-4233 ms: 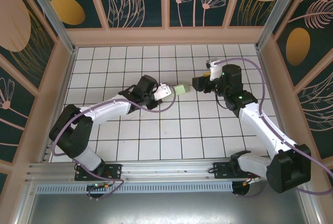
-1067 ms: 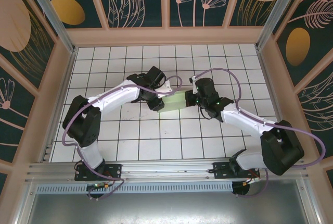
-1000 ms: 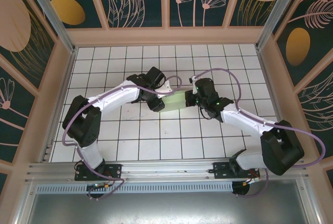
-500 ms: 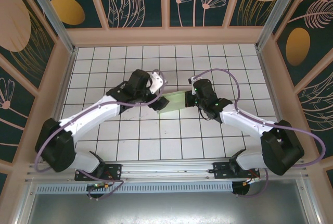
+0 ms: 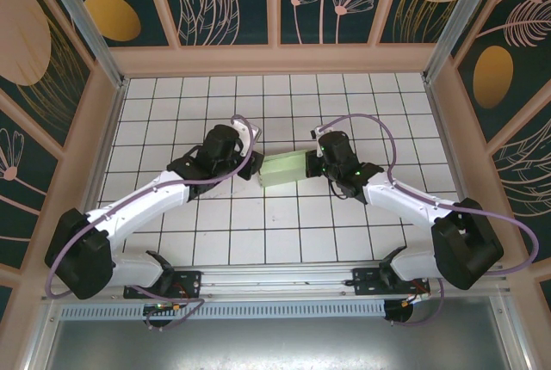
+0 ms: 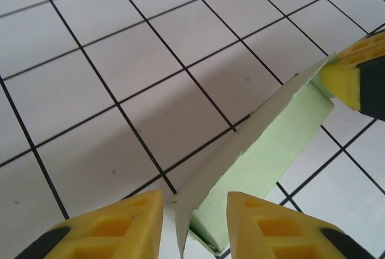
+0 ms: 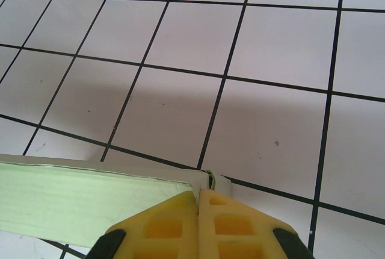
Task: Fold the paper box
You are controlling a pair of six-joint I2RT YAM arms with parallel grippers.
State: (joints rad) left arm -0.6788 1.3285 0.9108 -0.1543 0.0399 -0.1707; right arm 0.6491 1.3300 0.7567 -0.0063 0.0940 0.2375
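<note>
The paper box [image 5: 282, 168] is held up above the tabletop [image 5: 172, 112], its right end pinched in the closed right pincer [image 7: 198, 202]. At the box's left end the left pincer [image 6: 194, 226] stands open astride a raised flap edge, so I reckon a side fold is under way. Next it must nip that edge and crease it over.

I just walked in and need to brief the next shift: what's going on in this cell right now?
Two robot arms are working on a pale green paper box above the middle of the tiled table. The right gripper is shut on the card's right-hand corner. The left gripper has its fingers apart on either side of the opposite edge, not pinching it. The card looks only partly folded.
</note>
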